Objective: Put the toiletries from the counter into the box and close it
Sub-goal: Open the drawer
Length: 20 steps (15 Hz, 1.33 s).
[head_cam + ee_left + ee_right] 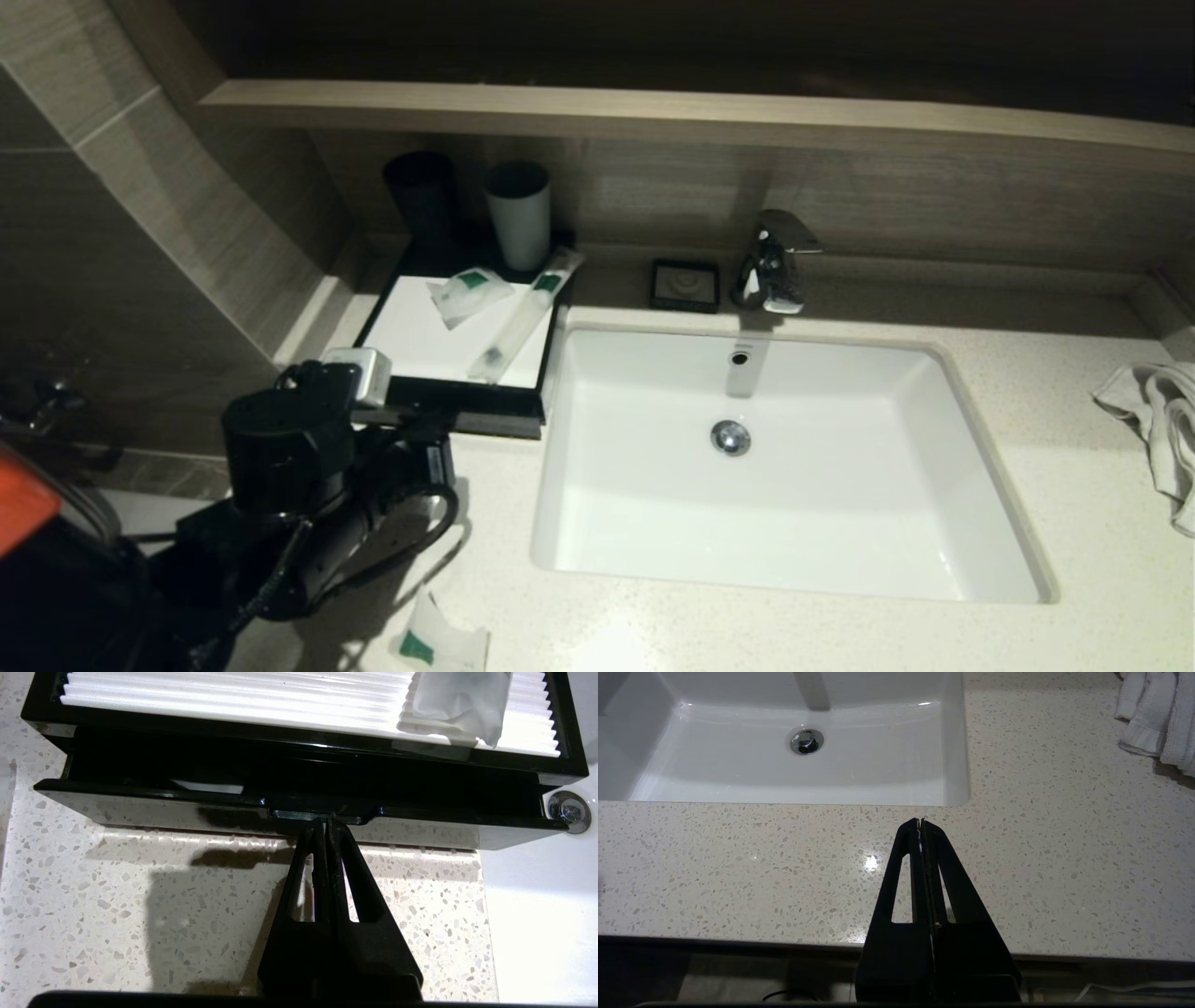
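The black box (467, 397) with a white top panel stands on the counter (653, 625) left of the sink. Its drawer (187, 807) is pulled out a little, and something white (208, 786) shows in the gap. A small sachet (470, 294) and a long slim tube (518, 317) lie on the white panel. Another sachet (439, 646) lies on the counter at the near edge, beside my left arm. My left gripper (327, 822) is shut and empty, its tips touching the notch in the middle of the drawer front. My right gripper (920, 822) is shut and empty above the counter in front of the sink.
The white sink (653, 523) with its chrome tap (770, 266) fills the middle. A black cup (422, 196) and a grey cup (518, 215) stand on the back of the box. A small black soap dish (686, 285) sits by the tap, and a white towel (1162, 420) lies far right.
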Tool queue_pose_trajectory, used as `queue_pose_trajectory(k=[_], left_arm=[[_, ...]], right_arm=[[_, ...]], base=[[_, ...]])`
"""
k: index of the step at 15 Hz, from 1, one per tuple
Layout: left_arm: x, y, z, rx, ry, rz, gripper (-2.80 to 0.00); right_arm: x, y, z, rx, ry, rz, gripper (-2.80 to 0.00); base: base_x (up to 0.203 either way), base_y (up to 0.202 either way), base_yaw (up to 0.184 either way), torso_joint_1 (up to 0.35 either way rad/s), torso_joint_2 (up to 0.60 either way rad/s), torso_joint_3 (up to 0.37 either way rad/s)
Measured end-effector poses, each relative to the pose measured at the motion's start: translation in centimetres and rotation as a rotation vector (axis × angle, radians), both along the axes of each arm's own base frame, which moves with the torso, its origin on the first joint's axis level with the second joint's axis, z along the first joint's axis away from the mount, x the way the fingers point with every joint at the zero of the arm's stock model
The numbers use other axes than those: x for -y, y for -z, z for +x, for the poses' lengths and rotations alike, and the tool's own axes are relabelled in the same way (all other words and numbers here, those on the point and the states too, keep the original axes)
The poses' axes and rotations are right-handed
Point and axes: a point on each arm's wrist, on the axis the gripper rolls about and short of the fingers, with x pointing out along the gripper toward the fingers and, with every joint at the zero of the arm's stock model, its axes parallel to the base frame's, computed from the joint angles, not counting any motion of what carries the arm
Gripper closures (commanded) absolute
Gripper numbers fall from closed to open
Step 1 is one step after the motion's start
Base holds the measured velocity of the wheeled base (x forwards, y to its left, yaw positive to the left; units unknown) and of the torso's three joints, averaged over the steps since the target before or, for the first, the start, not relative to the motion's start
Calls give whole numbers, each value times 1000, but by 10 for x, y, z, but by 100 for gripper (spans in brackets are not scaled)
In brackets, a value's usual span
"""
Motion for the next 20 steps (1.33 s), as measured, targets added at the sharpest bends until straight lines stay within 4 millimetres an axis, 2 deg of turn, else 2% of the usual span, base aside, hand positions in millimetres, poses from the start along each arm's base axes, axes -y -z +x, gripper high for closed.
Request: queue_pose_trajectory(k=[20], left_arm=[[1, 0, 10, 24, -12, -14, 0]], right_arm=[[0, 0, 0, 0, 0, 0, 0]], base=[[0, 0, 0, 0, 0, 0]])
